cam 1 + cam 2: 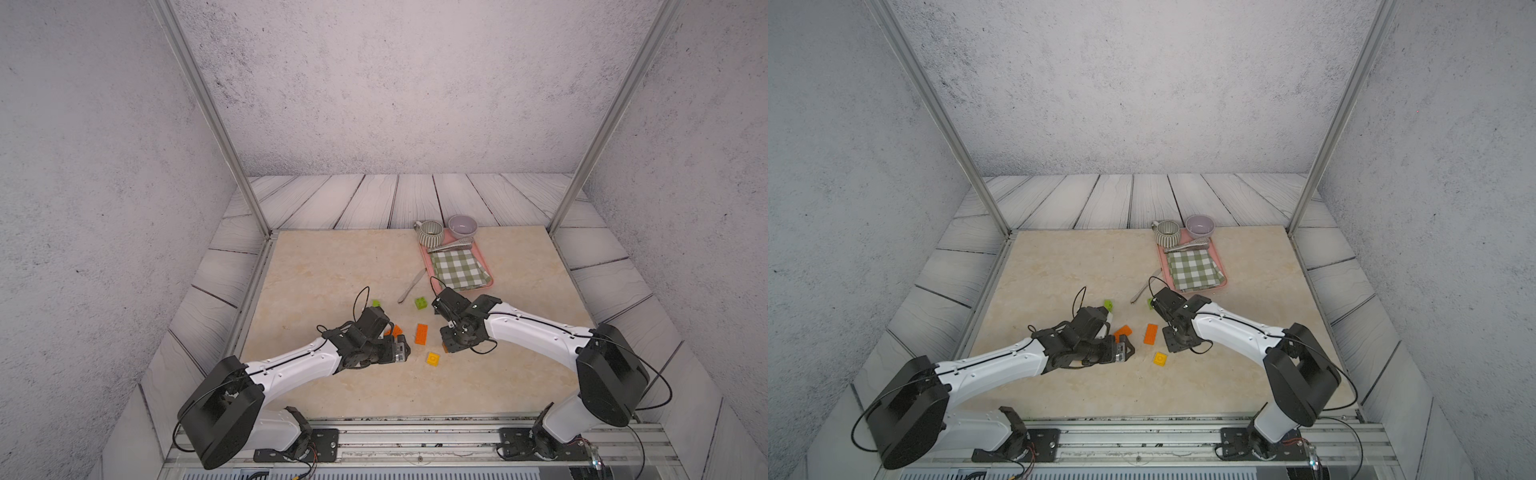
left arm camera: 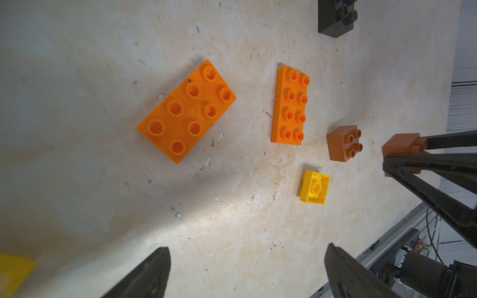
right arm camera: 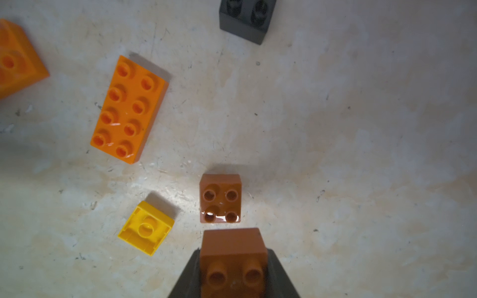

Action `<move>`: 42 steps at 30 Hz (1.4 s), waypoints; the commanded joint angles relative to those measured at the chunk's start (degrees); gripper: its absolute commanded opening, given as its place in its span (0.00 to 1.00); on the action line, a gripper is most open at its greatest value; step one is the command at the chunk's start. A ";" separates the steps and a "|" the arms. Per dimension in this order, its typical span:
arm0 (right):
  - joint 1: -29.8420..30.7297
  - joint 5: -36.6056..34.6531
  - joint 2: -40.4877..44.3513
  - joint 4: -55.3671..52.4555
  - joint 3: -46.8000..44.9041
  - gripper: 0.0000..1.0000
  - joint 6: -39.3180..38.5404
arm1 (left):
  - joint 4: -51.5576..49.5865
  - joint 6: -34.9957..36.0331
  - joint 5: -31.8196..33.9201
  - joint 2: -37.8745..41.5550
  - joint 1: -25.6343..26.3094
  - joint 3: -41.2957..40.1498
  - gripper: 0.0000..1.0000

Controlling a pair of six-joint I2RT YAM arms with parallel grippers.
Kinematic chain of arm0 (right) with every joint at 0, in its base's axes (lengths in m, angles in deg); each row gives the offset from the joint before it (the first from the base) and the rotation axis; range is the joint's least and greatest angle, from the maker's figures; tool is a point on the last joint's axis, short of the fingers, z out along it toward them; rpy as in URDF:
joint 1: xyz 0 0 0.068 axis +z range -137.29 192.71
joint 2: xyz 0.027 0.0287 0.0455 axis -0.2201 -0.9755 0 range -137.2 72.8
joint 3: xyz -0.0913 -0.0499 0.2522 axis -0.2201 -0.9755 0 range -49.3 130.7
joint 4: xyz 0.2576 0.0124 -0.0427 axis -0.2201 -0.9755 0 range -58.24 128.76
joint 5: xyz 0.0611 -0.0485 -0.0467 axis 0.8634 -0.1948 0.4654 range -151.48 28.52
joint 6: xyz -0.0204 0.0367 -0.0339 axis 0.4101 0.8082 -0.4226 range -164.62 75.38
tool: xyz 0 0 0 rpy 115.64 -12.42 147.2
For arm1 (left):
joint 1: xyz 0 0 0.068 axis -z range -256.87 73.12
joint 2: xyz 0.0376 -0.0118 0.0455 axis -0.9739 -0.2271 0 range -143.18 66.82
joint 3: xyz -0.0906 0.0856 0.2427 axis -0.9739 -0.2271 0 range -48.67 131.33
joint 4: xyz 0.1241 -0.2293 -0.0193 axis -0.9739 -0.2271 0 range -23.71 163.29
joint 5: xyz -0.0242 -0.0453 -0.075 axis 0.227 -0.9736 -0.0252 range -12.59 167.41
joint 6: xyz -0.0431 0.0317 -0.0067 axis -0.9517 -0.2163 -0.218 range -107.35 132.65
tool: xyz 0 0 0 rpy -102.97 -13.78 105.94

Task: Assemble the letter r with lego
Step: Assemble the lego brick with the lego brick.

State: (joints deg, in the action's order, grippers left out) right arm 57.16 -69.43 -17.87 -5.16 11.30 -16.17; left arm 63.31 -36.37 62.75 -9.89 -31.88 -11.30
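While right jaws are gripping a studded brown brick (image 3: 233, 258) over the table (image 3: 361, 154), left jaws are standing open, empty; pink tray (image 1: 424, 258) is holding checked cloth (image 1: 457, 270), metal tongs (image 1: 451, 245); orange bricks (image 2: 185, 111) lying flat.

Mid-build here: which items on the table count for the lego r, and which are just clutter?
For the job: orange long bricks, loose brown brick, held brown brick, yellow brick, black brick, lime green bricks.
Lying about: pink tray, checked cloth, striped mug, lilac bowl, tongs, metal utensil.
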 commanded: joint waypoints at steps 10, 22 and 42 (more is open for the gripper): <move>0.07 -2.18 -4.76 1.11 1.28 0.00 0.03 | 6.21 -1.13 -4.99 -1.22 -0.54 0.34 0.98; -0.08 -0.45 -6.48 2.90 1.53 0.00 -0.32 | 6.39 0.12 -5.24 -1.49 -0.52 0.07 0.99; 0.05 2.15 -8.21 0.81 -1.87 0.00 -1.03 | 8.55 -0.11 -5.65 -2.82 -0.54 -1.37 0.97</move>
State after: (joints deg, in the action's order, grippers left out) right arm 57.16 -69.12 -24.36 -1.58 12.26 -16.39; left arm 70.98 -37.11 57.03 -12.36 -32.12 -11.61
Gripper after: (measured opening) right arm 0.361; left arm 0.974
